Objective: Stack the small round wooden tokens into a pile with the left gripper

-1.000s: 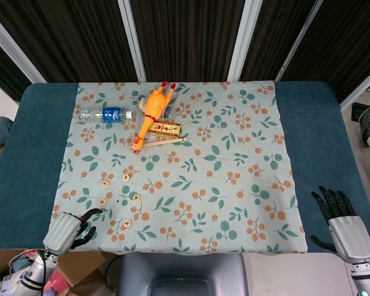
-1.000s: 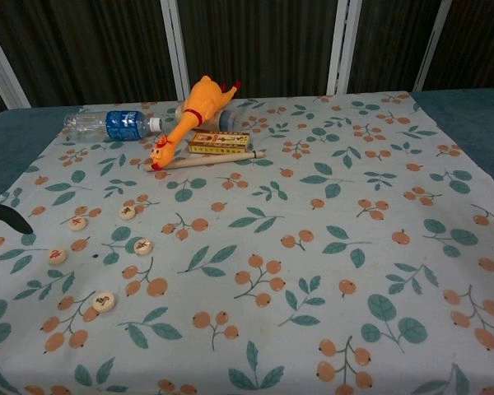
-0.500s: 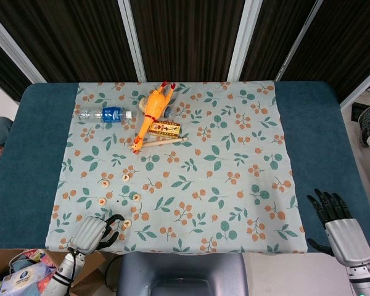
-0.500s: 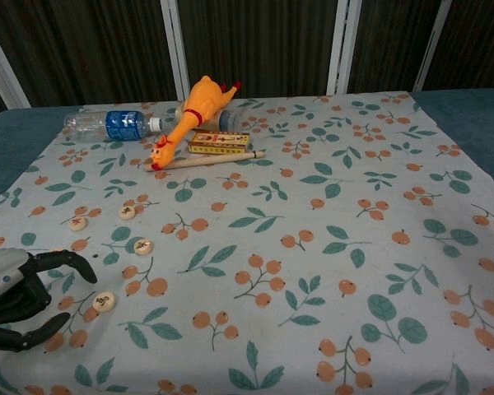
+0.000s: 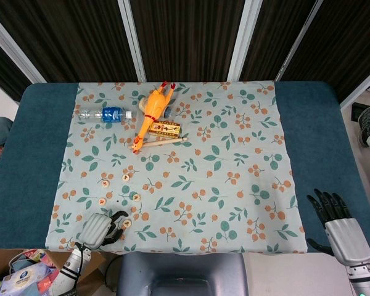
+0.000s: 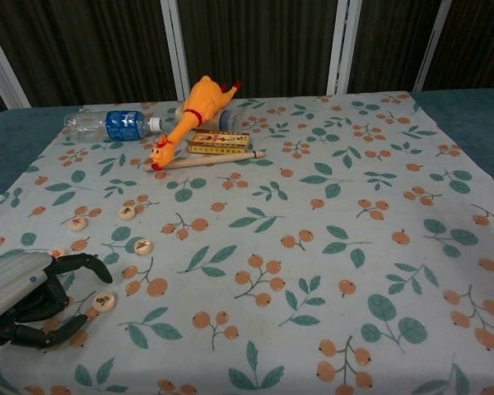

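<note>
Your left hand (image 6: 29, 300) hovers low over the near left corner of the floral cloth (image 6: 313, 247) on the tabletop, fingers curled apart and grasping nothing. A small round wooden token (image 6: 104, 302) lies just beside its fingertips. Four more tokens (image 6: 143, 246) are scattered just beyond, apart from one another and unstacked. Your right hand (image 5: 339, 225) hovers off the cloth's near right corner, fingers spread and released.

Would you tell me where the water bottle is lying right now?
The water bottle lies on its side at the far left of the cloth, just left of the rubber chicken in both views.
</note>
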Motion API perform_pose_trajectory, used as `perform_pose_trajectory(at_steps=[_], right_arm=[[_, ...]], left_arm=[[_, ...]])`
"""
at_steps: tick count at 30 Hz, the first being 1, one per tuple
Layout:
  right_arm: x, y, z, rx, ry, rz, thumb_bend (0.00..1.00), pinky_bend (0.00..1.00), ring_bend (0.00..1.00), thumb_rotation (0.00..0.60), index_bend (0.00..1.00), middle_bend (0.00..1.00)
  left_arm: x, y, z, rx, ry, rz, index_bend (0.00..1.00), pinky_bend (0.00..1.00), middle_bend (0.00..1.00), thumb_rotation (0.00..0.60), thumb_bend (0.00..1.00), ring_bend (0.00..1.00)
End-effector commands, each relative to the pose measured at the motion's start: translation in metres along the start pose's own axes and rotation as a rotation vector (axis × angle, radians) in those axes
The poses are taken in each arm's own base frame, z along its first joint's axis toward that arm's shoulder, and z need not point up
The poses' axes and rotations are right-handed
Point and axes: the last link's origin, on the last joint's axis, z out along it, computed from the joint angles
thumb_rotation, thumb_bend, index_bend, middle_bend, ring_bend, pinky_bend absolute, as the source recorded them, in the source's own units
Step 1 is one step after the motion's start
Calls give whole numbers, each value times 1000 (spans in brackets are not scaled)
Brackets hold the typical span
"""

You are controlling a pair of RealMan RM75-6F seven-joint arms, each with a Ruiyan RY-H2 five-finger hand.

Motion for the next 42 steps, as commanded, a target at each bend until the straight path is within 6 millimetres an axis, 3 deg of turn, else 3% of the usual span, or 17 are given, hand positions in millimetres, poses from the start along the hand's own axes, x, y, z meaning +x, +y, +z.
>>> perform_pose_trajectory(at_steps=[1,31,42], right_arm=[[0,0,0,0,0,0,133,0,0,600,0,0],[0,0,1,-1,-4,0,132,0,0,600,0,0],[0,0,1,-3,-5,0,132,0,0,600,0,0]], left_arm=[[-1,1,0,-3,-6,-2,347,1000,1000,600,403,1000],[-7,7,7,-2,-23,0,446,1000,1000,600,401,1000],[11,2,11,17,45,-23,447,1000,1000,600,399,1000]])
